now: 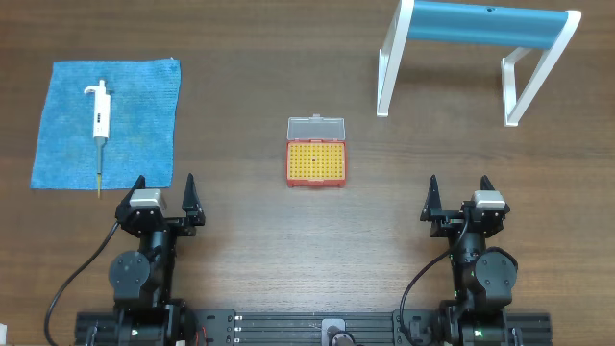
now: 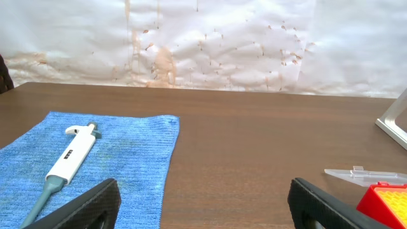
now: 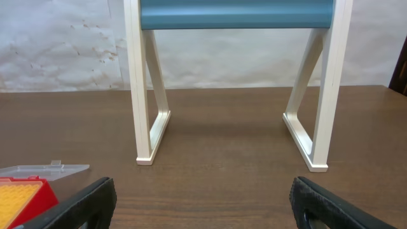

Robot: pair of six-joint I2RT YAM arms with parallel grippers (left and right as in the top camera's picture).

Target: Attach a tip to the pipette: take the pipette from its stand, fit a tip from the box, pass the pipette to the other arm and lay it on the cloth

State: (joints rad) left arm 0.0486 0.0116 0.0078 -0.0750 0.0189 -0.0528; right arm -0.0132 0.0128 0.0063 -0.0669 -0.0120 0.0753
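The pipette [image 1: 99,113] lies flat on the blue cloth [image 1: 144,106] at the far left of the table [image 1: 240,86]. Its white handle points away from the arms, and the thin yellow tip [image 1: 99,181] on its end points back toward them, reaching about to the cloth's near edge. Nothing is touching it. The left gripper [image 1: 164,183] sits just short of that near edge, off to the right of the pipette, with its two fingers spread wide apart and nothing between them. In the middle of the table stands the red tip box [image 1: 315,164], its clear lid [image 1: 315,128] folded back flat and rows of yellow tips showing inside. The right gripper [image 1: 459,183] rests well to the right of the box, its fingers likewise spread and empty. Beyond it, at the far right, stands the stand [image 1: 480,24], a blue bar on white legs.
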